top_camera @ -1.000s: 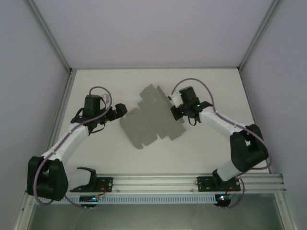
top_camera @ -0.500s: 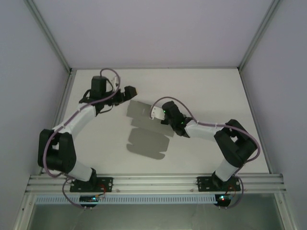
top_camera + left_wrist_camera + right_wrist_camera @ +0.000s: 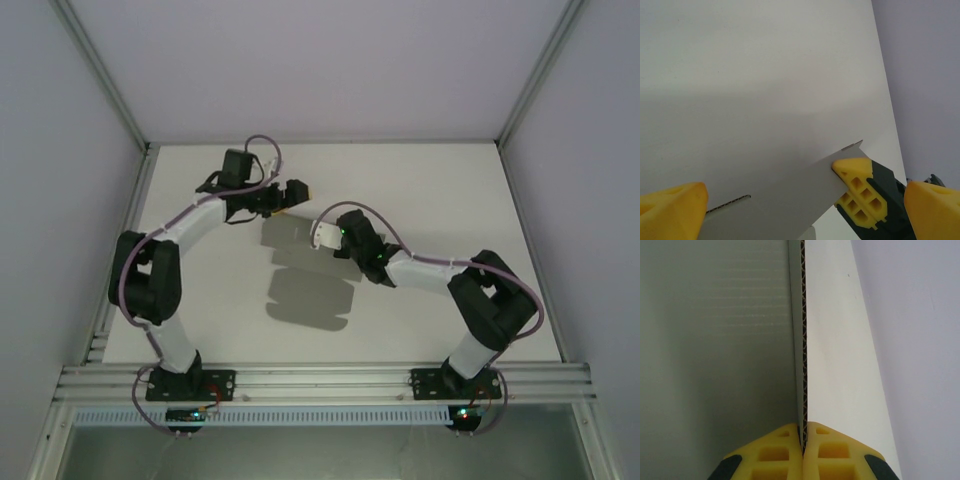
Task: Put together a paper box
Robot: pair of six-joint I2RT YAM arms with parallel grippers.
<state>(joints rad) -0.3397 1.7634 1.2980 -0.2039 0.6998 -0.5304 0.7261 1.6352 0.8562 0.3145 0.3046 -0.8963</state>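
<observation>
The paper box (image 3: pixel 288 232) is a thin grey card sheet held up off the white table, tilted, with its shadow on the table below it. My right gripper (image 3: pixel 322 236) is shut on the sheet's right edge. In the right wrist view its yellow fingers (image 3: pixel 803 442) pinch the corrugated edge, with the grey face (image 3: pixel 715 350) running off to the left. My left gripper (image 3: pixel 293 193) stands open just behind the sheet's far edge. In the left wrist view a corner of the card (image 3: pixel 780 200) lies between its spread jaws (image 3: pixel 802 210), touching neither, and the right gripper's finger (image 3: pixel 857 192) clamps that corner.
The table (image 3: pixel 430 190) is enclosed by pale walls with metal posts at the back corners. An aluminium rail (image 3: pixel 330 380) carrying both arm bases runs along the near edge. The left arm's elbow (image 3: pixel 145 275) stands close to the left wall.
The right gripper drew the raised sheet left, then held still. The left arm swung back and to the right, ending beside the sheet's far edge, jaws still open.
</observation>
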